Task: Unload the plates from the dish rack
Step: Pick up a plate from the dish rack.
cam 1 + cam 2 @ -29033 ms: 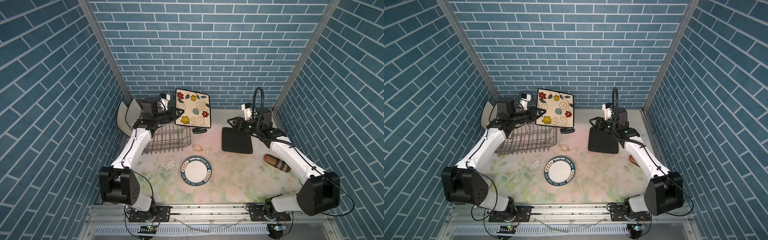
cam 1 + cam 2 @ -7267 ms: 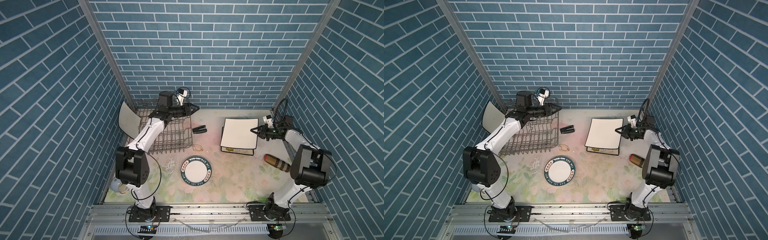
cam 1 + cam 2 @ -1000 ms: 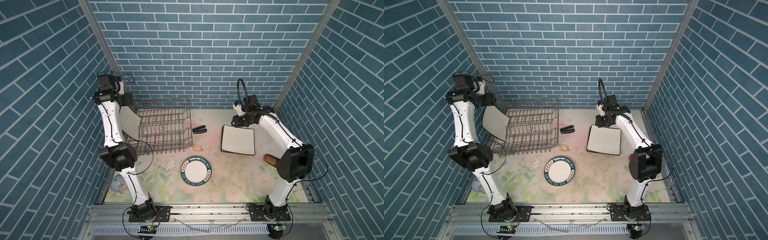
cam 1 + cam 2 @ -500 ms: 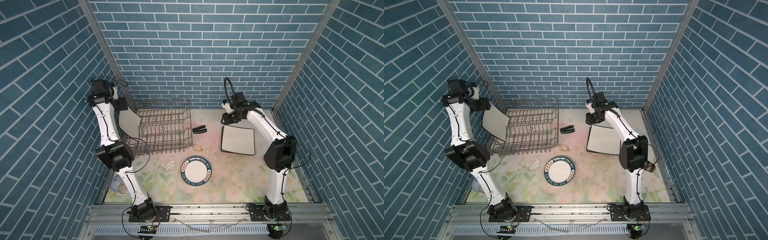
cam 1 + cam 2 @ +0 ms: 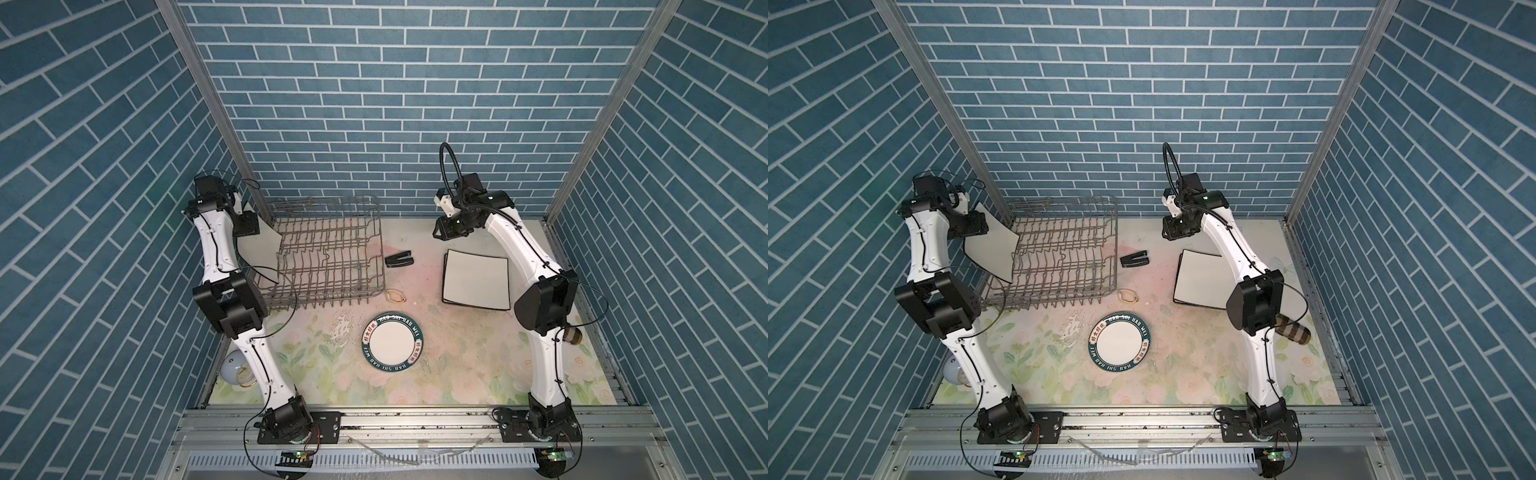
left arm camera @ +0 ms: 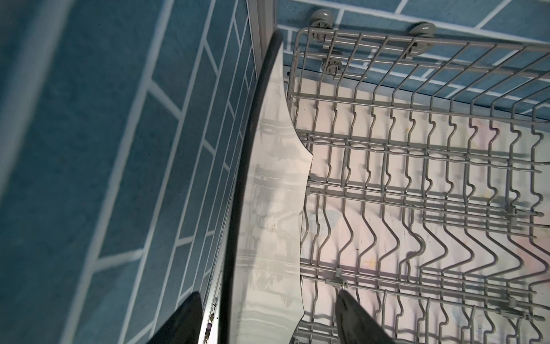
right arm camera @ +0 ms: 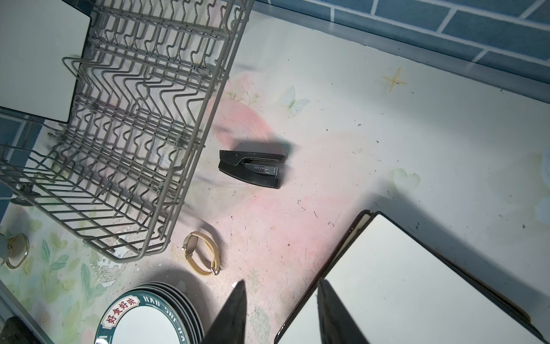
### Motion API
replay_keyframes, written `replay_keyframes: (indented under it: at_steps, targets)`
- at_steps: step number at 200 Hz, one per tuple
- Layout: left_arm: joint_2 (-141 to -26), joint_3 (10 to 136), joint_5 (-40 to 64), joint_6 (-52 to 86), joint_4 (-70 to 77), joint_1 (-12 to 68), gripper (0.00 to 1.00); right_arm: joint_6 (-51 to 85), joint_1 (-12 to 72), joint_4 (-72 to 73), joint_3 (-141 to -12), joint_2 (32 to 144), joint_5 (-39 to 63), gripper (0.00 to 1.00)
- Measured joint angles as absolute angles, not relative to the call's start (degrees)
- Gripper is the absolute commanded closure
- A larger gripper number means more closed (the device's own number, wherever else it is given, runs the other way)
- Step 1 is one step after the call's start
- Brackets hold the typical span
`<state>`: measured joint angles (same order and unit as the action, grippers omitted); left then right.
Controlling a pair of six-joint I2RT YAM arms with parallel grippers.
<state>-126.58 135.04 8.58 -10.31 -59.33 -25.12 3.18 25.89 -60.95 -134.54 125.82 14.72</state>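
Observation:
The grey wire dish rack (image 5: 328, 249) (image 5: 1059, 257) sits at the back left with one plate among its tines. A black-edged cream square plate (image 5: 257, 245) (image 6: 268, 208) stands on edge at the rack's left end, by the wall. My left gripper (image 5: 245, 222) (image 6: 268, 293) is open, one finger on each side of that plate's top edge. Stacked square plates (image 5: 476, 282) (image 7: 416, 283) lie flat at the right, with a cream one on top. Teal-rimmed round plates (image 5: 391, 345) (image 7: 143, 324) are stacked in the middle. My right gripper (image 5: 442, 230) (image 7: 282, 281) hangs open and holds nothing, above the table left of the square stack.
A black stapler (image 5: 399, 260) (image 7: 253, 168) lies between the rack and the square stack. A yellow-strapped watch (image 5: 395, 296) lies by the rack's front corner. There is a brown checked object (image 5: 1293, 330) behind the right arm and a white cup (image 5: 232, 365) at the front left.
My left gripper has come down a little over the standing cream plate. My right gripper has moved left, off the square stack towards the stapler.

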Motion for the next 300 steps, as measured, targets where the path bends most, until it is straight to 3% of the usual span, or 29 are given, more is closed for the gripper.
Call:
replay_keyframes:
  at_steps: [75,182,213,300]
  targets:
    - [-129.7,135.0,10.8,-9.6,-57.9,-25.1,0.33,3.9,26.0,-66.0,-143.5,131.9,14.7,0.59]
    - [-130.0,135.0,9.2,-8.8,-57.3,-22.7,0.38,4.2,26.0,-68.2,-144.0,131.9,13.2,0.59]
    - [-130.3,135.1,7.4,-8.5,-57.0,-22.6,0.45,4.2,26.0,-68.4,-144.0,131.9,13.1,0.59]
    - [-130.8,136.4,6.5,-8.8,-57.6,-20.5,0.40,4.2,26.0,-68.7,-144.0,131.9,13.0,0.59]
